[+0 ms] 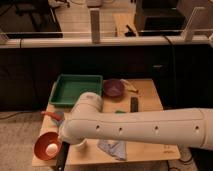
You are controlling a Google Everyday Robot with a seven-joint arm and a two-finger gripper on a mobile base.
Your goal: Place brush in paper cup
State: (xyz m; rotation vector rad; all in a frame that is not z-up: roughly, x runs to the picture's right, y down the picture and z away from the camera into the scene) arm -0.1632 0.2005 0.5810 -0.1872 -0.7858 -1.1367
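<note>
Table (150, 95) count: 1 green tray (77, 89), 2 bowls in total, i.e. 1 purple bowl (113, 88) and 1 orange bowl (41, 146), with 1 white ball (52, 148) inside the orange one. Also 1 paper cup (80, 145), 1 black block (134, 104), 1 blue cloth (113, 149) and 1 red-handled tool (51, 116). Then 1 white arm (150, 131) across the front, 1 gripper (63, 156) (the dark bit low left, between orange bowl and paper cup, mostly under the arm), and 1 pale rail (100, 42) behind the table.
</note>
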